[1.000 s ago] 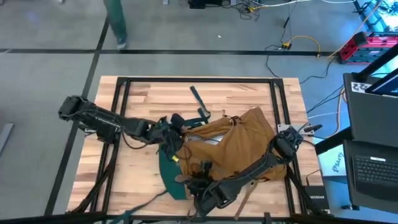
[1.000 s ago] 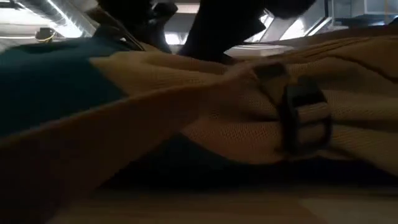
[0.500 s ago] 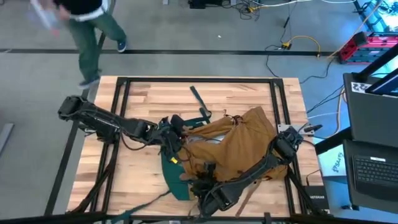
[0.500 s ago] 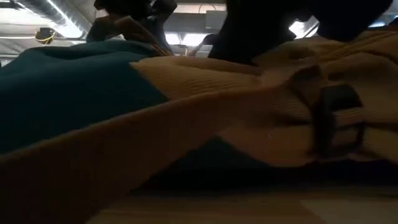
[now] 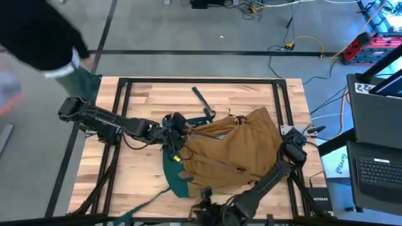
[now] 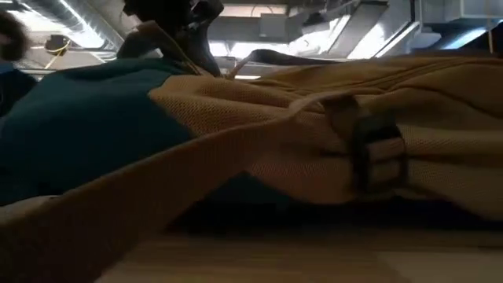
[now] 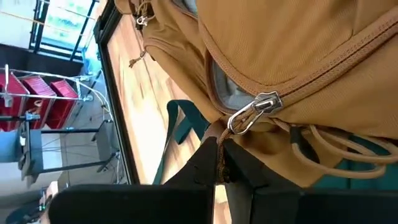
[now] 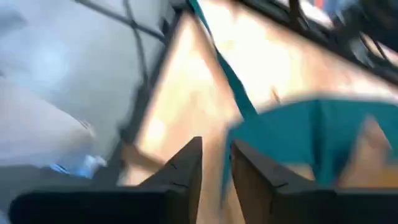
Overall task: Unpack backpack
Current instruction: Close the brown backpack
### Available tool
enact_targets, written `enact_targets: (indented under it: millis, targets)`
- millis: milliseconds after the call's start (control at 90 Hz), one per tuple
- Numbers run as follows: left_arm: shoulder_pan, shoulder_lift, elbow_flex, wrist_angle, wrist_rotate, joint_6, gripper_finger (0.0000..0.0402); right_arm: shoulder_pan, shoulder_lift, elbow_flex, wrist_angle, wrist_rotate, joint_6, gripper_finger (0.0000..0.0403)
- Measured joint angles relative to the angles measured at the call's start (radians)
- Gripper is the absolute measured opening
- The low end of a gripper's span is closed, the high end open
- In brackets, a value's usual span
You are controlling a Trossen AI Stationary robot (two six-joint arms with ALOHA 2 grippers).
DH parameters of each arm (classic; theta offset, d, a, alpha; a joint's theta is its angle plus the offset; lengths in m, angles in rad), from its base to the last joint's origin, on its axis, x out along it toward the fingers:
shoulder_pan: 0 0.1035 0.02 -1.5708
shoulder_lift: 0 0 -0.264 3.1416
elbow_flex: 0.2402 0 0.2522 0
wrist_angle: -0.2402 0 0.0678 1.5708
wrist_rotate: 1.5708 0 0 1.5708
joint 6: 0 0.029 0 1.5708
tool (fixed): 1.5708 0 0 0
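Observation:
The tan-brown backpack (image 5: 232, 150) lies flat on the wooden table, right of the middle, its teal base (image 5: 171, 174) on the boards at its left. Grey lining (image 7: 227, 93) shows in its slightly parted zip. My left gripper (image 5: 171, 130) is at the backpack's left end, shut on the zip's pull cord. My right gripper (image 5: 206, 210) is at the table's near edge, clear of the backpack; its fingers (image 8: 186, 171) stand slightly apart with nothing between them. The low view is filled by the backpack's near side (image 6: 314, 149) and a strap buckle (image 6: 373, 153). My left gripper pinches the thin brown pull cord (image 7: 219, 148) between its two fingers, just below the metal zip slider (image 7: 252, 112) at the backpack's left end. The fingers come nearly level from the table's left. The cord runs short and straight from slider to fingers.
A person in dark clothes (image 5: 44, 37) stands at the table's far left corner. A teal strap (image 5: 200, 100) trails toward the far edge. Black frame rails (image 5: 119, 113) border the table. A laptop and gear (image 5: 377, 163) sit off the right edge. Bare boards lie far left.
My right gripper has drawn back from the backpack's near side toward the table's near edge, and its arm has left the low view. The backpack's near part has settled flatter. A person has walked up to the far left corner.

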Motion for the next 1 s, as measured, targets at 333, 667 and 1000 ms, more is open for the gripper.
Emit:
enact_targets:
  millis: [333, 667, 1000]
  targets:
    - [0.010, 0.001, 0.001, -0.044, 0.020, -0.014, 0.0000, -0.090, -0.007, -0.227, 0.517, -0.333, -0.166, 0.0107]
    - [0.011, 0.003, 0.001, -0.119, 0.028, -0.049, 0.0000, -0.118, -0.334, -0.540, 0.540, -0.218, -0.274, 0.0108]
    - [0.010, 0.003, 0.001, -0.107, 0.027, -0.051, 0.0000, -0.383, -0.736, -0.931, 0.703, -0.371, -0.407, 0.0108]
